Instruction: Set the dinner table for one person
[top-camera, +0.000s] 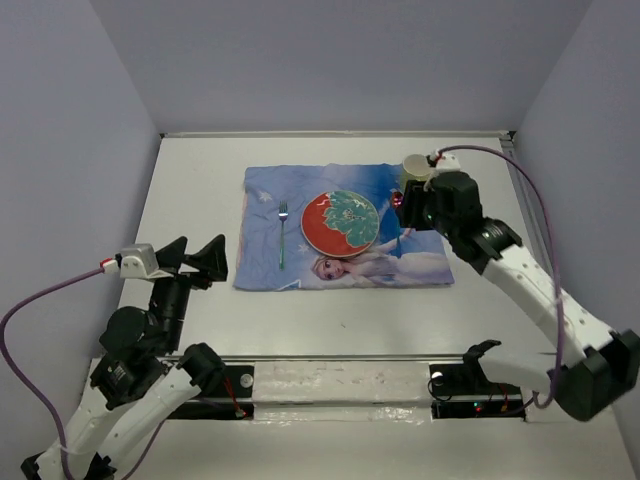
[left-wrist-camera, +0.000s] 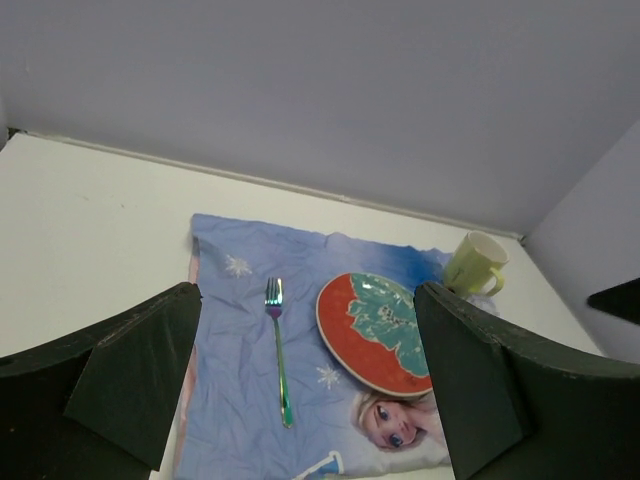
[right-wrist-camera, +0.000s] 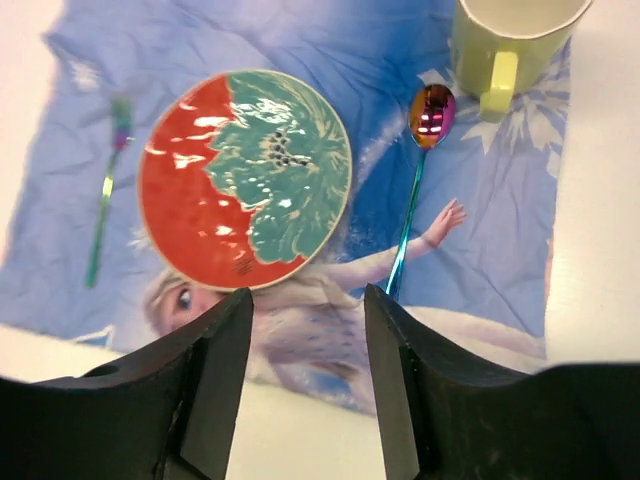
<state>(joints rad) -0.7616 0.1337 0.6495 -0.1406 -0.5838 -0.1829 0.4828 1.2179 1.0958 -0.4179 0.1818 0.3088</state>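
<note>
My right gripper (right-wrist-camera: 307, 305) hung apart and empty at frame bottom, the spoon (right-wrist-camera: 411, 200) lying just right of the plate (right-wrist-camera: 245, 180) for a diner's reach.

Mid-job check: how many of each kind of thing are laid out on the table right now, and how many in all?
Cloth mat: 1
Plate: 1
Fork: 1
Spoon: 1
Mug: 1
Total on the dinner table: 5
</note>
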